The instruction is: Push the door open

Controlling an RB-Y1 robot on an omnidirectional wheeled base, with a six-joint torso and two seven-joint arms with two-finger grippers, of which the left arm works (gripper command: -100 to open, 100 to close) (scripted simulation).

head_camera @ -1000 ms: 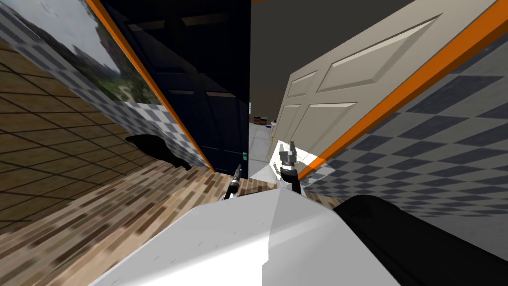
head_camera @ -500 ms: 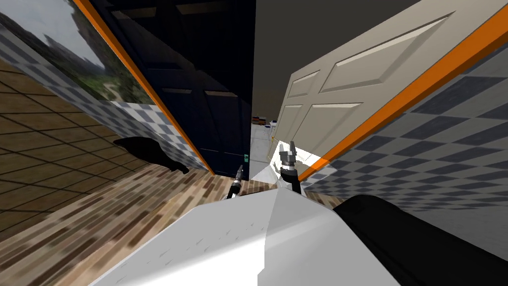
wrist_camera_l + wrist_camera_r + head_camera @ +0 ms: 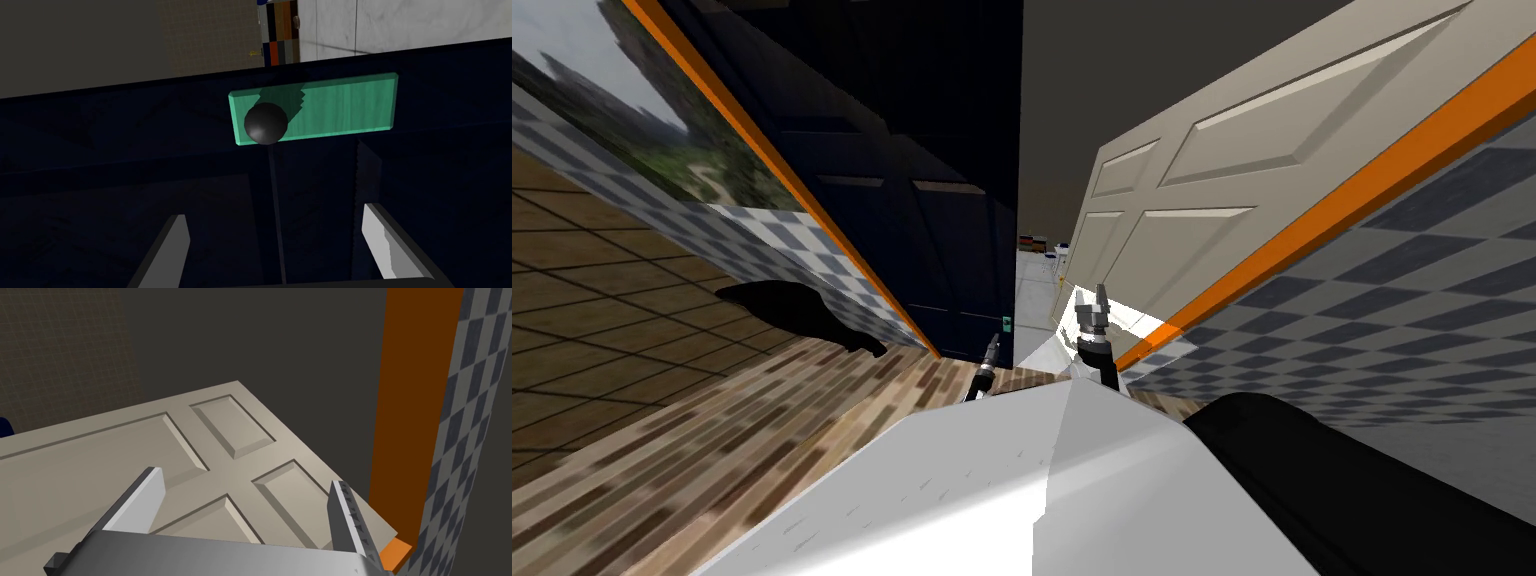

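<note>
A dark navy door stands on the left of an orange-framed doorway, and a beige panelled door is swung open on the right. My left gripper is open, close before the navy door. Its fingers point just below a round dark knob on a green plate, without touching it. My right gripper is open and empty, close to the lower panels of the beige door.
Between the two doors a narrow gap shows a light floor and small furniture beyond. Orange frame posts and checkered walls flank the doorway. A black shape lies at the left wall's foot. The floor is brown-patterned.
My head view has shifted: the left frame post and wall have slid leftward and the doors loom a little larger. Both grippers keep their places and stay open.
</note>
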